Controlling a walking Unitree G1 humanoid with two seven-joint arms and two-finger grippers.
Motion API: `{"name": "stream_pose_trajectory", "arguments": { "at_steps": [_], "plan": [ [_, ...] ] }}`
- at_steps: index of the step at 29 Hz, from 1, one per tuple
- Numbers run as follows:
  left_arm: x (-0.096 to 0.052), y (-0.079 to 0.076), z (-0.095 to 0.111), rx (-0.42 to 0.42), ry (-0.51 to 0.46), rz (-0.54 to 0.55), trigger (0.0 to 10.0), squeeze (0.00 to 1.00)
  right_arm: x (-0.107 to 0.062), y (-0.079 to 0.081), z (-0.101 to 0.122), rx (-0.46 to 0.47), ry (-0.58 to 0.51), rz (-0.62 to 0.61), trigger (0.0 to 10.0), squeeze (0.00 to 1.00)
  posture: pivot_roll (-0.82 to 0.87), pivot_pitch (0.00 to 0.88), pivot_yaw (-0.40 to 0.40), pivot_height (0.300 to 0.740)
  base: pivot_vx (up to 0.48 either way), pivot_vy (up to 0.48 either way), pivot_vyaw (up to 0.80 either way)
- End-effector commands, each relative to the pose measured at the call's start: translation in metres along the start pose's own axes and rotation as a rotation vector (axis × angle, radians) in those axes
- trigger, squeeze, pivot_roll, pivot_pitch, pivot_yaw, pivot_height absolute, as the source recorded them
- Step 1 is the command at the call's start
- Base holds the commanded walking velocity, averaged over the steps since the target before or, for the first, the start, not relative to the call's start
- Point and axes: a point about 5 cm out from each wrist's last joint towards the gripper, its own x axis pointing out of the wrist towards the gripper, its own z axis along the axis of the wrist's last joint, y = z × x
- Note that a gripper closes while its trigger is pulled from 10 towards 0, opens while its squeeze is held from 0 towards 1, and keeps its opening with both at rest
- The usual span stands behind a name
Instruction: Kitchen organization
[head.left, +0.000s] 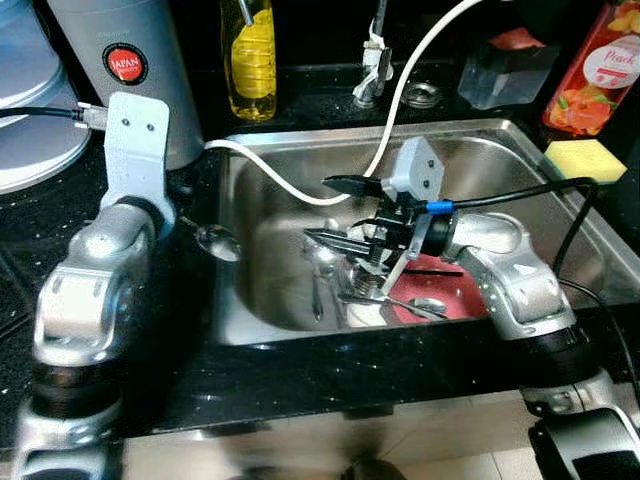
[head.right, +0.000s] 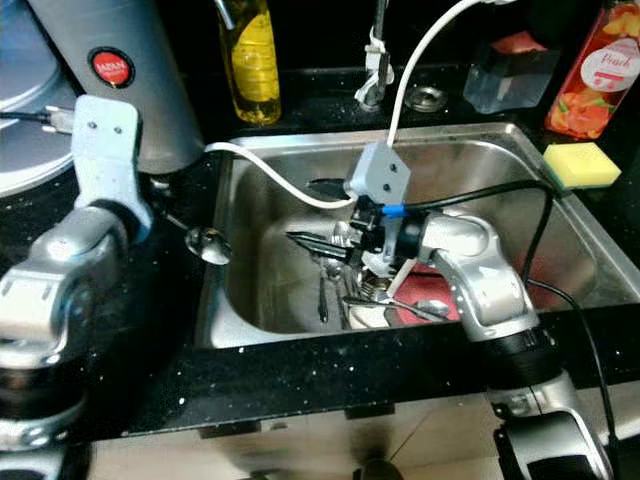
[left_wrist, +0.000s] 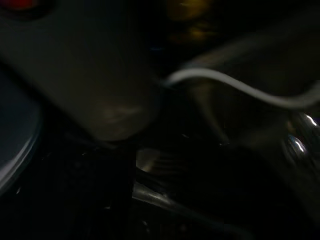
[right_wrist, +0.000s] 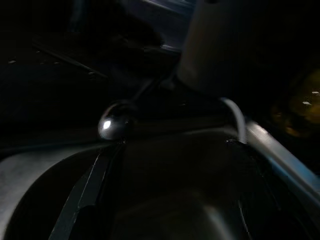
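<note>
A black speckled counter (head.left: 300, 375) surrounds a stainless steel sink (head.left: 480, 150). At the far left stands a grey cylindrical appliance (head.left: 150, 70) with a red round label, and beside it a stack of pale plates (head.left: 25, 110). Along the far edge are a bottle of yellow dish liquid (head.left: 249, 60), the tap base (head.left: 372, 75) and, far right, a peach-labelled bottle (head.left: 595, 70). A yellow sponge (head.left: 585, 158) sits on the sink's far right corner. A white hose (head.left: 300, 185) runs from the tap area down into the basin.

In the basin, near right, lies a red plate (head.left: 445, 300) with a spoon (head.left: 425, 305) and other cutlery (head.left: 325, 275) piled beside it to the left.

The right gripper (head.left: 335, 210) reaches into the sink, pointing left, its two black fingers spread wide apart and holding nothing. The cutlery lies just below and near of it.

The left arm (head.left: 125, 200) rests over the counter left of the sink. A metal spoon (head.left: 218, 242) projects from beneath it, its bowl over the sink's left rim, left of the right gripper's fingertips. The left gripper's fingers are hidden, so whether they grip the spoon cannot be told; the left wrist view is too dark to settle it.
</note>
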Motion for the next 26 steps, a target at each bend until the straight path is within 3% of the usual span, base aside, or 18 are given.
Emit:
{"name": "stream_pose_trajectory", "arguments": {
  "at_steps": [1,2,4,7,9,10,11,14,17,20,21,26],
  "plan": [
    [-0.006,-0.005,0.006,0.054,-0.04,-0.087,10.0,0.0,-0.001,-0.007,0.007,-0.019,-0.025,-0.037,10.0,0.0,-0.04,0.053,0.026,0.74,0.0,0.0,0.0],
    [-0.016,0.001,0.009,0.105,-0.05,-0.136,10.0,0.0,-0.004,-0.016,0.014,-0.031,-0.051,-0.096,10.0,0.0,-0.04,0.052,0.028,0.74,0.0,0.0,0.0],
    [-0.02,0.005,0.01,0.106,-0.05,-0.154,10.0,0.0,-0.005,-0.02,0.018,-0.03,-0.064,-0.118,10.0,0.0,-0.04,0.052,0.029,0.74,0.0,0.0,0.0],
    [-0.023,0.012,0.004,0.021,-0.005,-0.152,10.0,0.0,-0.008,-0.022,0.021,-0.025,-0.081,-0.136,10.0,0.0,-0.03,0.052,0.033,0.74,0.0,0.0,0.0],
    [-0.024,0.012,-0.005,0.015,0.035,-0.159,10.0,0.0,-0.008,-0.023,0.021,-0.024,-0.083,-0.14,10.0,0.0,-0.03,0.051,0.034,0.74,0.0,0.0,0.0],
    [-0.03,0.009,-0.021,0.085,0.096,-0.203,10.0,0.0,-0.009,-0.021,0.02,-0.024,-0.081,-0.14,10.0,0.0,-0.03,0.052,0.032,0.74,0.0,0.0,0.0],
    [-0.03,0.009,-0.021,0.085,0.096,-0.203,10.0,0.0,-0.009,-0.021,0.02,-0.024,-0.081,-0.14,10.0,0.0,-0.03,0.052,0.032,0.74,0.0,0.0,0.0],
    [-0.04,0.017,-0.034,0.251,0.158,-0.26,10.0,0.0,-0.008,-0.02,0.019,-0.019,-0.083,-0.137,10.0,0.0,-0.03,0.047,0.032,0.74,0.0,0.0,0.0],
    [-0.042,0.021,-0.037,0.31,0.18,-0.269,10.0,0.0,-0.008,-0.02,0.019,-0.018,-0.083,-0.138,10.0,0.0,-0.02,0.047,0.031,0.74,0.0,0.0,0.0],
    [-0.042,0.028,-0.043,0.443,0.21,-0.322,10.0,0.0,-0.006,-0.02,0.019,-0.015,-0.089,-0.143,10.0,0.0,-0.03,0.045,0.035,0.74,0.0,0.0,0.0],
    [-0.038,0.032,-0.046,0.547,0.226,-0.311,10.0,0.0,-0.006,-0.02,0.019,-0.014,-0.092,-0.145,10.0,0.0,-0.03,0.047,0.035,0.74,0.0,0.0,0.0],
    [-0.036,0.03,-0.047,0.608,0.203,-0.351,10.0,0.0,-0.007,-0.021,0.019,-0.013,-0.088,-0.151,10.0,0.0,-0.04,0.052,0.032,0.74,0.0,0.0,0.0]
  ]
}}
